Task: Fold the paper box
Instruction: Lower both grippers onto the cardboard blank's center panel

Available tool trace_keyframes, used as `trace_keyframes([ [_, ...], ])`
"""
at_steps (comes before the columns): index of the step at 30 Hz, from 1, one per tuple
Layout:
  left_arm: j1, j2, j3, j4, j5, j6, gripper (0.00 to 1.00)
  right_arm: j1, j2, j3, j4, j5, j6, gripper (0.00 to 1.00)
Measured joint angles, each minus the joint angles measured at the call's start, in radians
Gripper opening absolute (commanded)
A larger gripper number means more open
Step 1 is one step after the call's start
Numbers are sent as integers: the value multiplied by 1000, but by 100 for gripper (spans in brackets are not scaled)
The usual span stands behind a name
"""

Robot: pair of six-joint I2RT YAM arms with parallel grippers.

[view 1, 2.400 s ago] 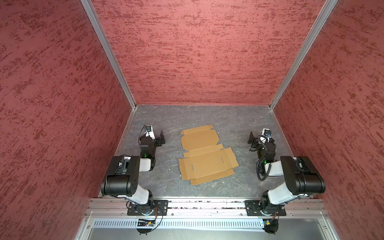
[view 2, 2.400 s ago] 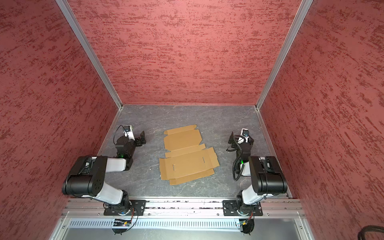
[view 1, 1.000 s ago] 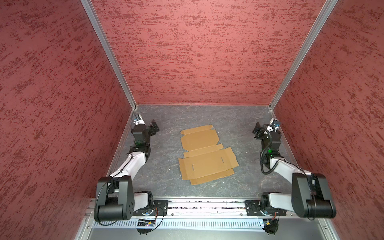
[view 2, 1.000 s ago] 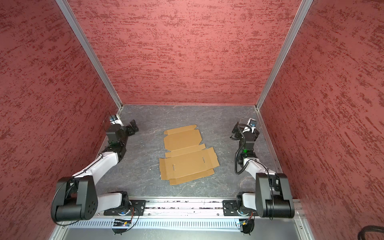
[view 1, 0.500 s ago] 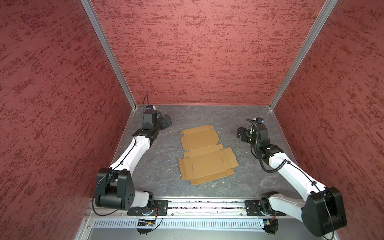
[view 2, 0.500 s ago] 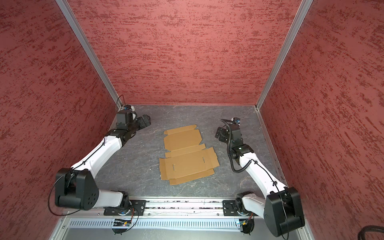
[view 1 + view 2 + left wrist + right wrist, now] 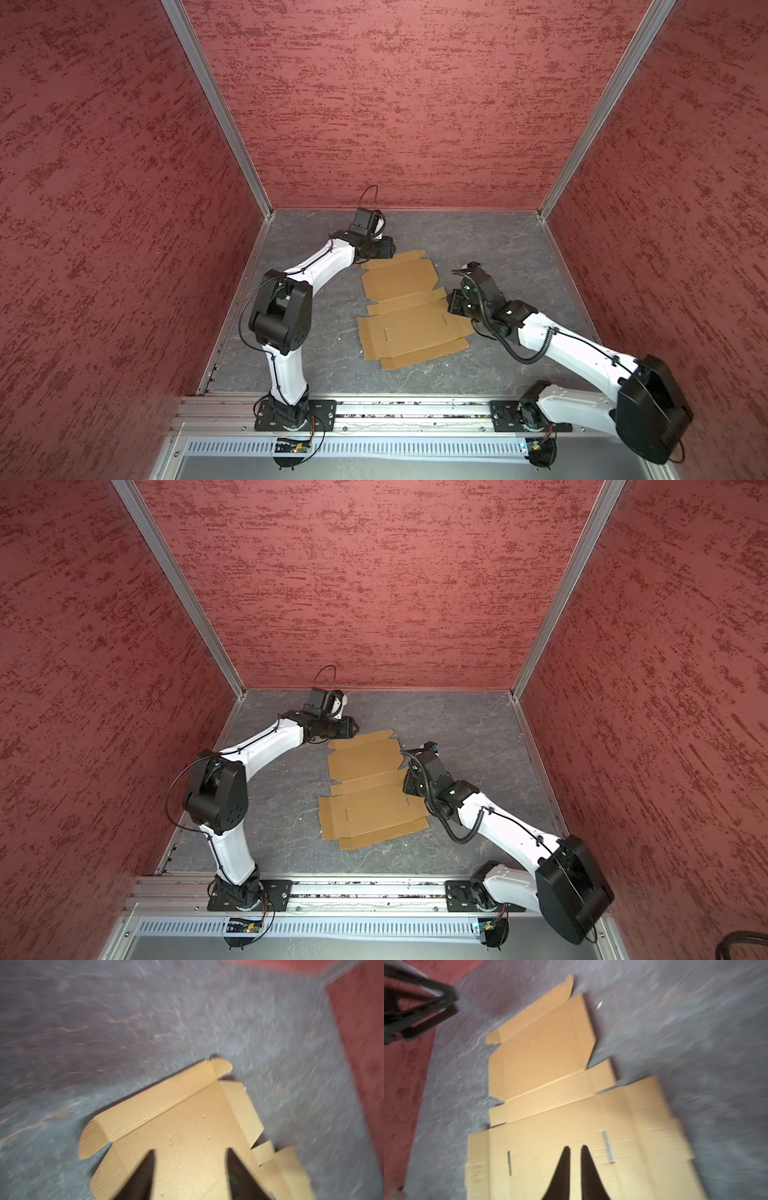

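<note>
1. Jaws of the left gripper (image 7: 190,1150) stood partly apart with nothing between them. Those of the right gripper (image 7: 575,1146) were drawn almost together and also gripped nothing.
2. Seen in both top views, the paper box (image 7: 409,328) (image 7: 370,812) lay unfolded and flat, flaps spread, creases and two small slots showing.
3. The left gripper hung over the box's far left corner, pointing across its smaller far panel.
4. The right gripper sat at the box's right edge, tips above the wide near panel between the two slots; they did not touch it.
5. Grey mottled table (image 7: 332,353) lay around the box on every side, with red textured walls (image 7: 395,104) beyond.
</note>
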Motion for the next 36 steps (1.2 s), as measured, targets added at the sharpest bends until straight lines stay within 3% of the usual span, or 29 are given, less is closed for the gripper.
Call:
trace_keyframes([
  [4,-31,80,40,-32,12,6,0,73,142,41,30,-52,33,1],
  [11,-31,139,42,-53,5,-12,0,150,340,140,115,-137,63,1],
  [36,47,136,-118,32,-46,-151,0,117,480,181,80,-175,77,6],
])
